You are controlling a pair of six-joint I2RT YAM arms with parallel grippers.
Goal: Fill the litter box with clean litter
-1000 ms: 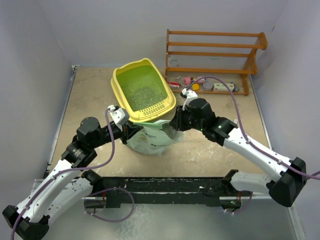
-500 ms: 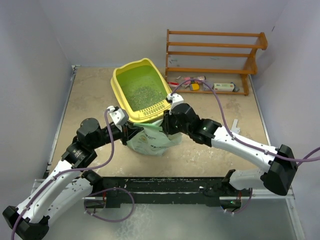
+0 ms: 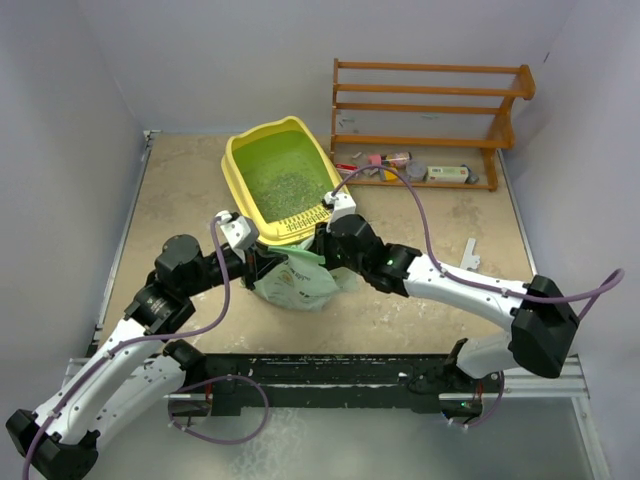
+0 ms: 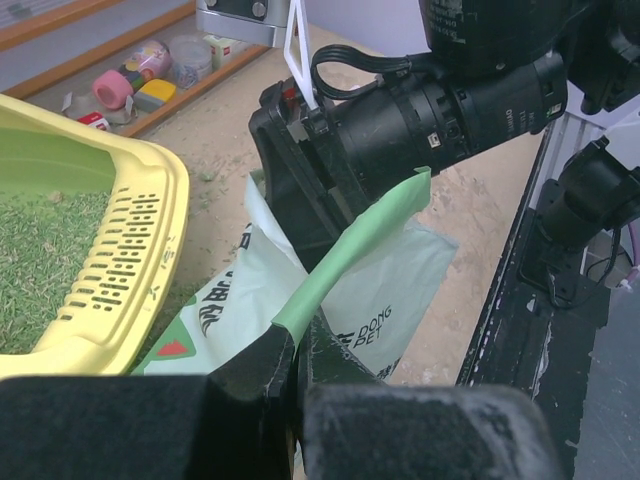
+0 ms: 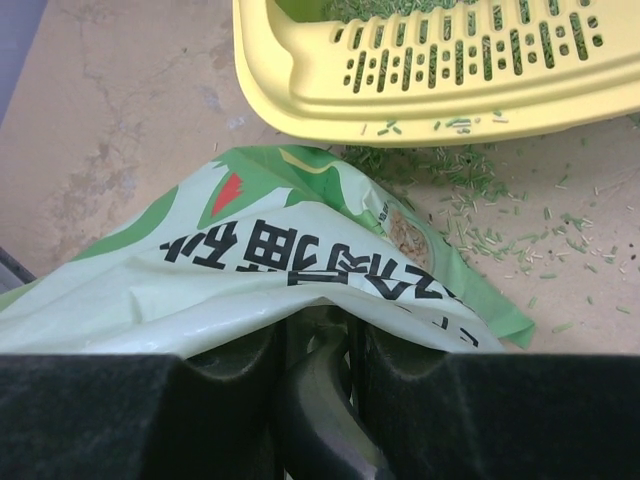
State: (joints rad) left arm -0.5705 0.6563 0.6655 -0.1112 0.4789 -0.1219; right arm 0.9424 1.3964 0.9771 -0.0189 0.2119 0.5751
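Beige table (image 3: 180,200), 1 litter box (image 3: 300,224), 1 bag (image 3: 300,285)

The gripper (image 5: 320,335) is holding a dark scoop inside the bag (image 5: 270,275). The bag's pale film is draping over both dark fingers (image 5: 225,375) and hiding their tips. The bag is lying crumpled on the table (image 5: 110,110), showing dark print (image 5: 300,255) and a red triangle (image 5: 232,190). A small gap in its folds on the right is showing something tan and grainy. Just beyond the bag the box (image 5: 320,105) is sitting with its grille (image 5: 450,60) facing the bag. Green litter (image 5: 385,8) is showing through the slots, and more is lying scattered on the table between bag and box and off to the right.
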